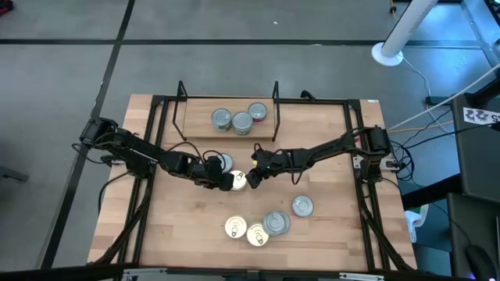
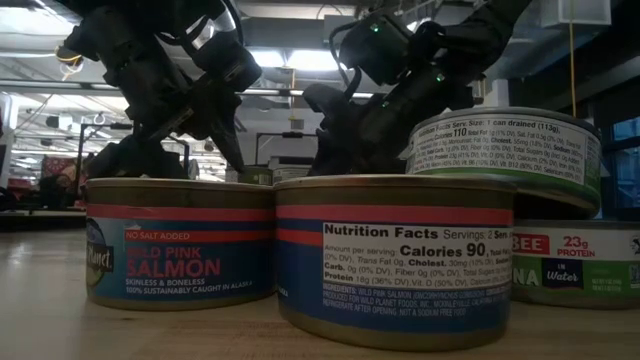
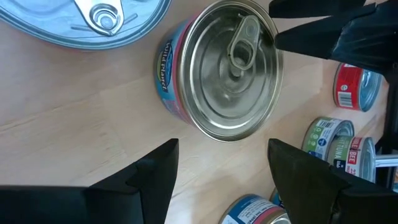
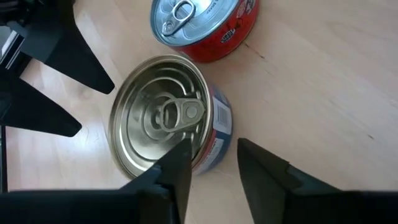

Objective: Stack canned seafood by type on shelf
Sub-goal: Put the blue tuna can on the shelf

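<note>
A gold-lidded can (image 1: 237, 182) with a blue-and-red label stands on its base at the table's middle, between my two grippers. My right gripper (image 4: 211, 152) (image 1: 254, 178) comes at it from the right, part open over its rim. My left gripper (image 3: 224, 162) (image 1: 216, 178) hangs open just left of this can (image 3: 233, 68), touching nothing. The shelf (image 1: 199, 129) at the far middle carries three silver-lidded cans (image 1: 242, 122). A red-labelled can (image 4: 205, 25) stands just beyond the gold-lidded one. My right gripper is at the can's rim, not yet holding it, on the side facing the table's right (image 4: 214, 140). One finger (image 4: 180, 158) lies over the lid's edge and the other (image 4: 261, 165) stands just clear of the side wall. The fingers slant down from the right. The can rests flat on the table.
Several more cans stand near the front edge: two gold-lidded ones (image 1: 234, 227), a green-labelled one (image 2: 505, 150) stacked on another (image 2: 575, 260), and a single one (image 1: 302, 206). In the low view two salmon cans (image 2: 180, 250) block most of the table. Black frame rails (image 1: 156, 140) flank the table.
</note>
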Action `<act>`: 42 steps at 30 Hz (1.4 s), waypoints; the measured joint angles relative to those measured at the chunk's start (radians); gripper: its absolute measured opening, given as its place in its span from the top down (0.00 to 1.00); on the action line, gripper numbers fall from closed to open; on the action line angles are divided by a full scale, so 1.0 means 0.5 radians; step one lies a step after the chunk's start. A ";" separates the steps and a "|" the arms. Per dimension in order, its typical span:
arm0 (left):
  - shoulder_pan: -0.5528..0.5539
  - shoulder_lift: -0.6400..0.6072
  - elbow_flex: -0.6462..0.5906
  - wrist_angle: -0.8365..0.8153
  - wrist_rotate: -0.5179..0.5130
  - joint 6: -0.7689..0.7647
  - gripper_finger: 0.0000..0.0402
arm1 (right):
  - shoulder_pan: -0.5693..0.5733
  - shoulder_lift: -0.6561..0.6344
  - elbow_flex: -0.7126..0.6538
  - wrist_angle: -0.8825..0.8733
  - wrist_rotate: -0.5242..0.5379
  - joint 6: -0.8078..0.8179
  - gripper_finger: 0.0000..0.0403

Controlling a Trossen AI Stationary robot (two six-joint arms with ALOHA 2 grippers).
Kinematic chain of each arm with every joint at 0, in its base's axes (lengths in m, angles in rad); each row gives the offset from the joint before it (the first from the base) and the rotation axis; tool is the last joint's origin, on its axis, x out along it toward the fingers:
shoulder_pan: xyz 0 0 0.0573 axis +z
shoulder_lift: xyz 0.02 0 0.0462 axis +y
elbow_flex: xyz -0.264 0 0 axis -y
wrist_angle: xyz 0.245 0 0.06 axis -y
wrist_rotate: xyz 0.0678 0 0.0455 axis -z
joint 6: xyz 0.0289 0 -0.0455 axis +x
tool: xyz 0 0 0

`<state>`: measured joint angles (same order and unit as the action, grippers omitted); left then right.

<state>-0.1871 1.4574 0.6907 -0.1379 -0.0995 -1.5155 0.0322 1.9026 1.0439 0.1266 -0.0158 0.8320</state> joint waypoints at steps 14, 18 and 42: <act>0.000 0.001 0.000 0.000 -0.001 0.010 0.40 | 0.001 0.000 0.000 0.000 0.063 -0.006 0.71; 0.000 0.001 0.000 0.000 -0.001 0.011 0.40 | 0.001 0.000 0.000 0.005 0.063 -0.006 0.71; 0.000 0.001 0.000 0.000 -0.001 0.057 0.40 | 0.000 -0.001 -0.001 0.014 0.047 -0.001 0.71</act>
<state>-0.1871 1.4578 0.6905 -0.1379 -0.0998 -1.4870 0.0323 1.9022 1.0435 0.1333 0.0078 0.8317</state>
